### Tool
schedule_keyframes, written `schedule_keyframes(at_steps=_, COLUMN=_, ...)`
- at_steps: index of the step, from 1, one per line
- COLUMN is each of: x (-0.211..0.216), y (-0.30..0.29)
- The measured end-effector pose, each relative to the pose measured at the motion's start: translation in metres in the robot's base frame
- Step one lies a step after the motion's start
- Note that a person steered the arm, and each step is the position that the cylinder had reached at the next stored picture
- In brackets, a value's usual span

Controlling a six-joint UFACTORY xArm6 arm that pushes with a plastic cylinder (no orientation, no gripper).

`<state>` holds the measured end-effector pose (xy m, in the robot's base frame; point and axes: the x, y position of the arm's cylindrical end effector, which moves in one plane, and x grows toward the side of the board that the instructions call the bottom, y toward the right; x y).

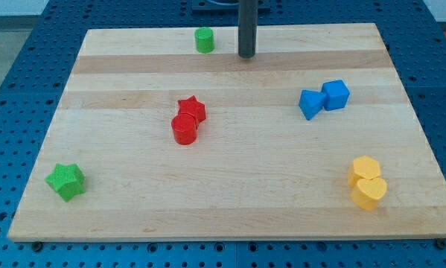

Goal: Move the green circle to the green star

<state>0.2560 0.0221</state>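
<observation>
At the view's far left, near the bottom corner of the worktop (230,223), the green star (65,181) is seen lying close to the left edge. Toward the view's top, the green circle (204,39) is found just inside the top edge, well apart from the star. Between them, the red star (193,109) and red circle (185,128) are set touching, just right of the straight diagonal, so open board is left along the left side. Just right of the green circle, my tip (246,56) is placed, apart from it; the tool is a bare rod, nothing is held. It is judged suited to a leftward-downward push. Blue and yellow pairs are left clear at the right.
</observation>
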Motion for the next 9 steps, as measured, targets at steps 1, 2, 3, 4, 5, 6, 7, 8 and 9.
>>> schedule_keyframes(at_steps=1, x=-0.029, y=-0.019)
schedule_keyframes(at_steps=2, x=-0.043, y=-0.063)
schedule_keyframes(at_steps=3, x=-0.002, y=-0.101)
schedule_keyframes(at_steps=4, x=0.028, y=-0.131)
schedule_keyframes(at_steps=5, x=0.023, y=-0.131)
schedule_keyframes(at_steps=6, x=0.092, y=-0.164)
schedule_keyframes(at_steps=7, x=0.151, y=-0.203)
schedule_keyframes(at_steps=8, x=0.113, y=-0.209)
schedule_keyframes(at_steps=9, x=0.107, y=-0.238)
